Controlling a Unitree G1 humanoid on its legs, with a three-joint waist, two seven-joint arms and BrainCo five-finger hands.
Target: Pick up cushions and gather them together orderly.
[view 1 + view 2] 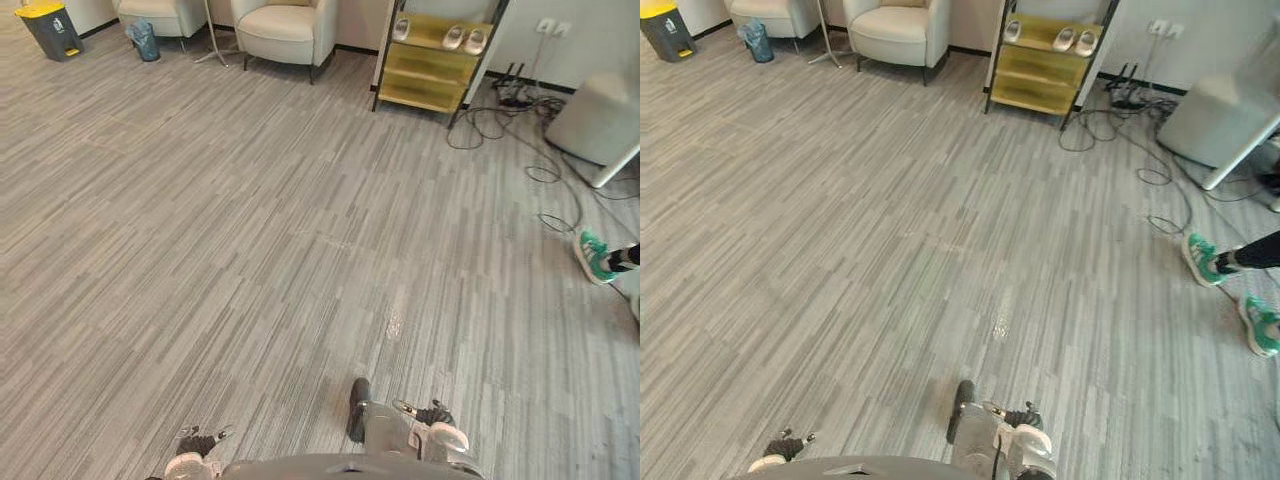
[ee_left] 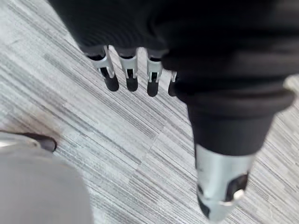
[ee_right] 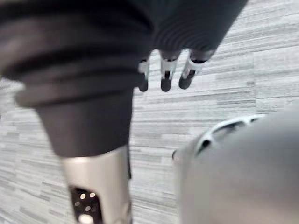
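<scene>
Your left hand [image 2: 128,70] and right hand [image 3: 166,74] both hang empty.
On your left hand the fingers are straight and side by side, dark tips pointing away from the ribbed wrist cover; the thumb stands apart; your right hand looks the same, fingers extended in a row, nothing gripped.

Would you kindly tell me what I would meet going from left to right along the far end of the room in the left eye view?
From the left: yellow-lidded bin → blue basket → cream armchair → yellow shelf → wall socket.
</scene>
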